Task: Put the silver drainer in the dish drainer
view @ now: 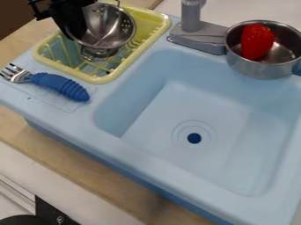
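The silver drainer (111, 27) is at the far left, within the outline of the yellow dish drainer (104, 80), its bowl tipped so that the inside shows and its small base points down among the ribs. That placing suits the task: base first, it should settle between the walls, which would keep it from rolling. The gripper (75, 33) is at the bowl's left side, a sensible spot for steadying the rim, but I cannot tell whether it is grasping the drainer or has released it. If it does hold it, the next move would be to lower it a little and let go; a base caught on a rib could leave it leaning.

The blue-handled fork (59, 85) lies on the ledge just beside the rack, out of the drainer's way.
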